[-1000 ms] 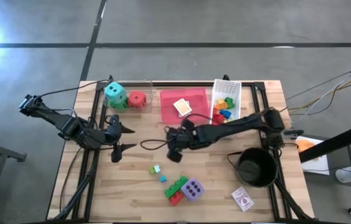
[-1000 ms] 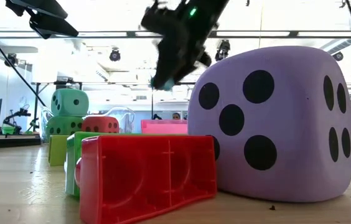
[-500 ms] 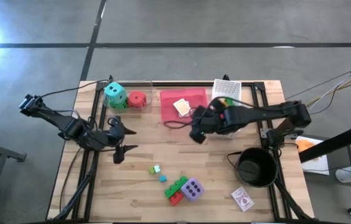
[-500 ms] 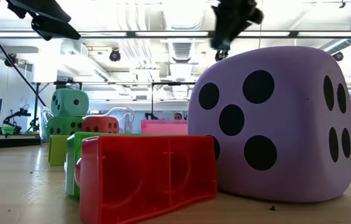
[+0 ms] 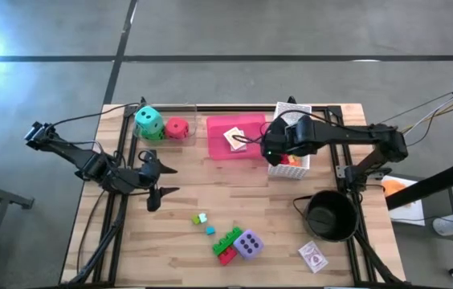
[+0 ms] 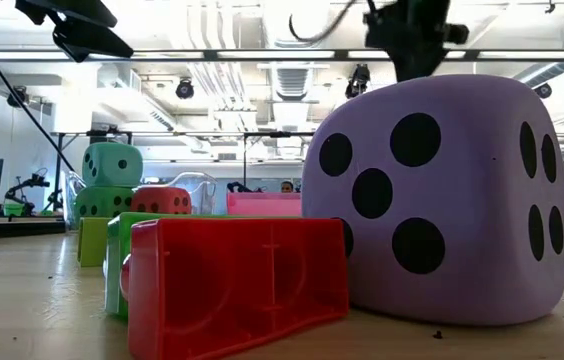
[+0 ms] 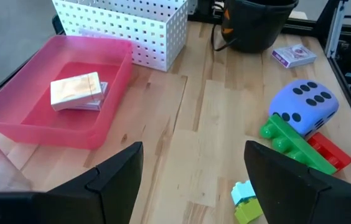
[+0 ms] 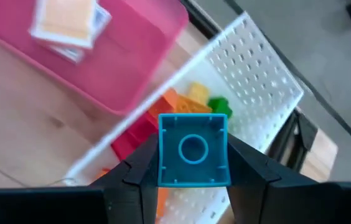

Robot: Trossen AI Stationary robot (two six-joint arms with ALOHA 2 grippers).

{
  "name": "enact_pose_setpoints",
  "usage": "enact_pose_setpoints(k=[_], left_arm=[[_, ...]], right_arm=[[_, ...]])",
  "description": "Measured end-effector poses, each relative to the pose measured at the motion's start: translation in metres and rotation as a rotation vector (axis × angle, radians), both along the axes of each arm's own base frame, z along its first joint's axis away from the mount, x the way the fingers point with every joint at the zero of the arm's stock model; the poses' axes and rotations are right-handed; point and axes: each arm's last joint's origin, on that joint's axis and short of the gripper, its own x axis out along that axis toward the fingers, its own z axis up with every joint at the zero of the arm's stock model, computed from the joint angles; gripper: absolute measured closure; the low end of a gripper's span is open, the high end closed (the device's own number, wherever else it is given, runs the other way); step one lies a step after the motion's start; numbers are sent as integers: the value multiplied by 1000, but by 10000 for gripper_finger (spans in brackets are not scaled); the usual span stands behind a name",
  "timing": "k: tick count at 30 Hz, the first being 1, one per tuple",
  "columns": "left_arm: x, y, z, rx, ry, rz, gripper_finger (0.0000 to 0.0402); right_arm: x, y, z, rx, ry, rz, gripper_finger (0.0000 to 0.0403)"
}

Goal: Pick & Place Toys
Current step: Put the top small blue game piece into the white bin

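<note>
Carrying a teal brick (image 8: 193,149) pinched in the right gripper (image 8: 193,163) over the white mesh basket (image 5: 294,116) at the table's far edge (bricks gather there), left gripper (image 5: 161,181) idling wide open, empty, near the left edge.

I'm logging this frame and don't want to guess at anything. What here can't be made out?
- High view: right gripper over the white basket; its arm hides most bricks inside.
- Low view: purple die blocks the table behind it.
- Left wrist view: black pot cut off by the edge.
- High view: card pack print too small.
</note>
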Motion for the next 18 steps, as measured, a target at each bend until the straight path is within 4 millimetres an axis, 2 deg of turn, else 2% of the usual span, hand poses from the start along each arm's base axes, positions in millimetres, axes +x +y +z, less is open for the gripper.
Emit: enact_pose_setpoints(k=[8, 13, 18], left_arm=[[0, 0, -1, 4, 7, 0, 120], [0, 0, -1, 4, 7, -1, 120], [0, 0, -1, 6, 7, -2, 120]], right_arm=[[-21, -20, -33, 81, 93, -95, 274], [-33, -26, -55, 167, 69, -103, 274], [-35, -27, -75, 253, 23, -75, 274]])
